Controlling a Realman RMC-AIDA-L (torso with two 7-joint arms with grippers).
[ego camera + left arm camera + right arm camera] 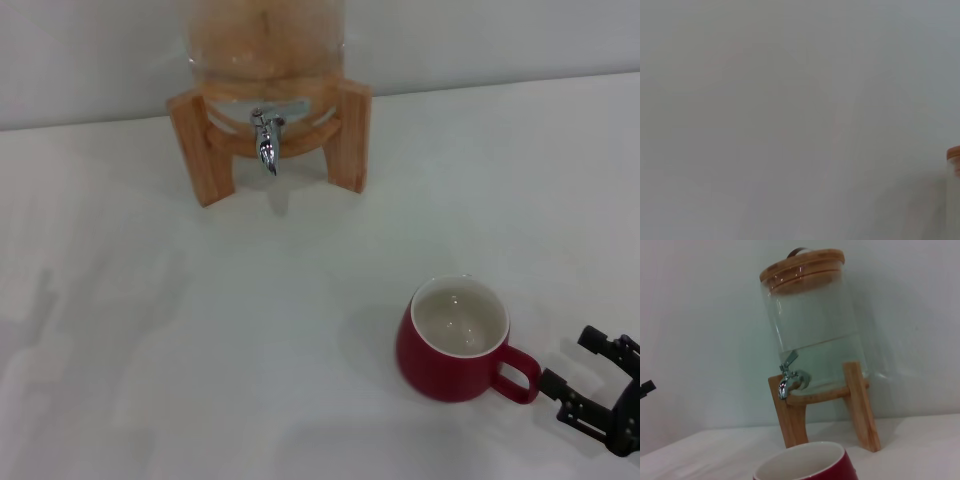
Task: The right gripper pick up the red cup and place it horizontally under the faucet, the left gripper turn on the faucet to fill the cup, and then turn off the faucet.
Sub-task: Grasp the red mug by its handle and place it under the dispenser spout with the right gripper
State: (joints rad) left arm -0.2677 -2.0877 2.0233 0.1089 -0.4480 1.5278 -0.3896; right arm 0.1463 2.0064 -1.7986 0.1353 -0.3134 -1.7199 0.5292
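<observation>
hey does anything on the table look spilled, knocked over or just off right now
Nothing stands out. The red cup sits upright on the table, empty, well short of the faucet, whose dispenser stands level in its wooden stand. No puddles show. The right gripper is open beside the cup's handle.

Red cup [452, 340] upright on table [200, 350], right gripper [585, 385] beside handle, jaws apart

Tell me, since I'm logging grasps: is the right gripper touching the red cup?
Touching, or all but touching. The head view shows no clear gap between the right gripper and the red cup handle.
</observation>
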